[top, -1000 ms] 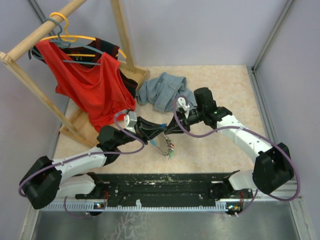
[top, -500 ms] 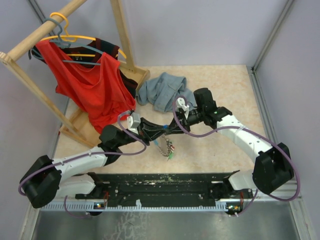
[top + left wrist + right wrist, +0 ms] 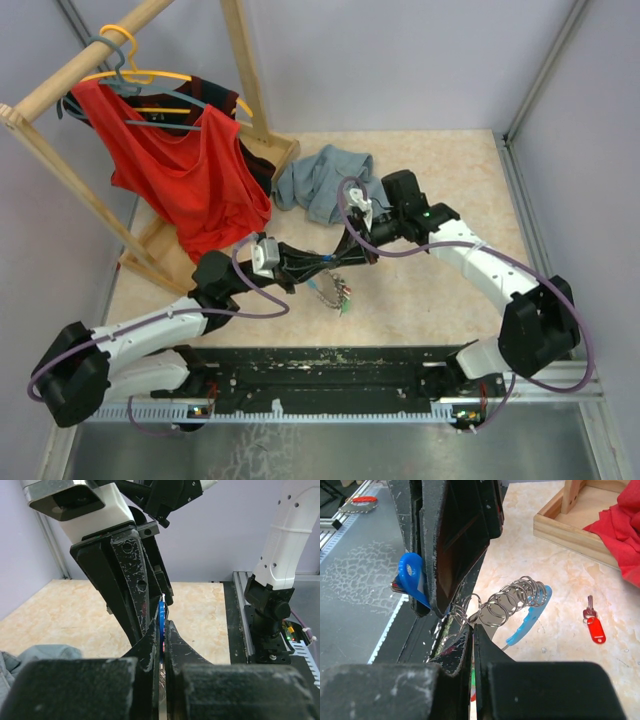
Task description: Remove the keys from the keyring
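Keyring (image 3: 514,599), a light-blue plastic loop with silvery metal chain rings, hangs at the centre of the top view. The left fingers (image 3: 148,650) clench its blue-headed metal key (image 3: 411,574). The right fingers (image 3: 489,652) are pinched on the chain rings.

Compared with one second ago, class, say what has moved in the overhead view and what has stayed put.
The left arm sagged slightly toward the near edge; the right arm swung its wrist slightly away and leftward. The left claw and right claw stay clamped together at the keyring; the keys hang as before.
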Robot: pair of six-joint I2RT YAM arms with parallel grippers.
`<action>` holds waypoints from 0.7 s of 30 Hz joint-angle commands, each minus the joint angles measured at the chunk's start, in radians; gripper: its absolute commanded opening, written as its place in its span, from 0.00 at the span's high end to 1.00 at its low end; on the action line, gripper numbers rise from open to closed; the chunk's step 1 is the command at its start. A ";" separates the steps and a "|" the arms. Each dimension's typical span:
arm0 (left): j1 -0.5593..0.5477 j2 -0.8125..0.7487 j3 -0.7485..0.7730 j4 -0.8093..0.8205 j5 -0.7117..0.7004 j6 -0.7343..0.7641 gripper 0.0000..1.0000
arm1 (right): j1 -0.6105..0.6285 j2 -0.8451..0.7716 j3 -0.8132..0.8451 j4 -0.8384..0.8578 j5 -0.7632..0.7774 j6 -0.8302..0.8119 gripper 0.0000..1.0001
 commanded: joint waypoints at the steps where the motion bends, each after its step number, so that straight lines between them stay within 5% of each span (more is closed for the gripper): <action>1: -0.006 -0.057 0.020 -0.041 0.042 0.106 1.00 | 0.009 0.016 0.061 -0.039 -0.010 -0.030 1.00; 21: -0.015 0.050 0.146 -0.172 0.060 0.096 1.00 | 0.011 0.027 0.088 -0.129 -0.059 -0.105 1.00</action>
